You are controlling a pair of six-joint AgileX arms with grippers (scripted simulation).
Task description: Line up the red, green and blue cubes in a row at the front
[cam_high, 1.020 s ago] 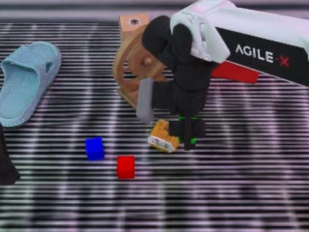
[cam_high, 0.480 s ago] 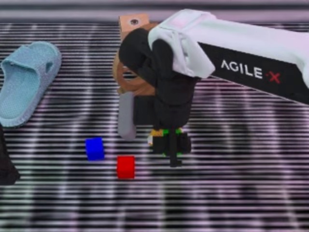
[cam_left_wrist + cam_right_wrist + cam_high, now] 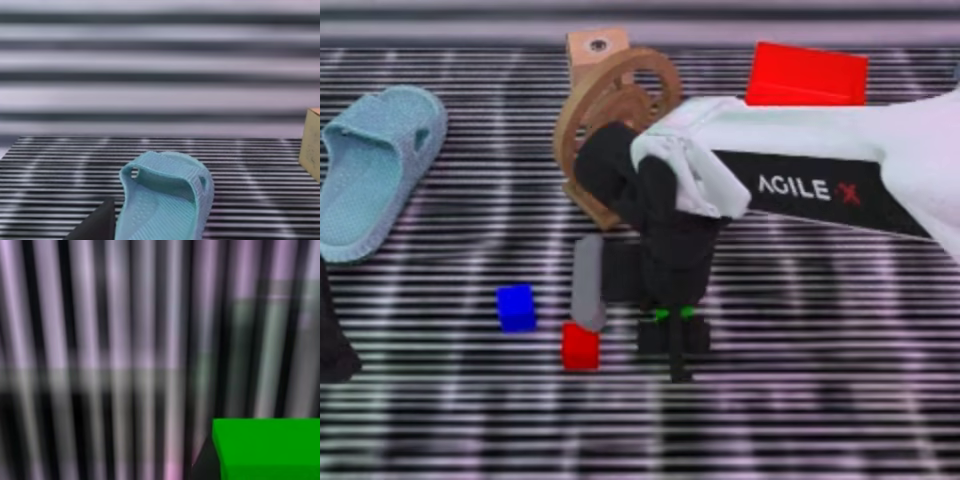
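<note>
The blue cube [image 3: 516,307] lies left of centre, and the red cube [image 3: 580,347] sits a little nearer the front to its right. My right gripper [image 3: 673,336] hangs just right of the red cube, shut on the green cube [image 3: 661,314], of which only green slivers show between the black fingers. In the right wrist view the green cube [image 3: 267,448] fills one corner over the striped cloth, with a dark finger [image 3: 204,464] against its side. My left arm [image 3: 332,345] stays parked at the left edge.
A light blue slipper [image 3: 375,165] lies at the far left, also seen as the slipper [image 3: 165,200] in the left wrist view. A wooden ring stand [image 3: 610,105] and a big red box [image 3: 807,75] are at the back. The orange toy block is hidden under my right arm.
My right arm has moved forward and left with the green cube, ending beside the red cube. It now covers the orange block and has uncovered the red box.
</note>
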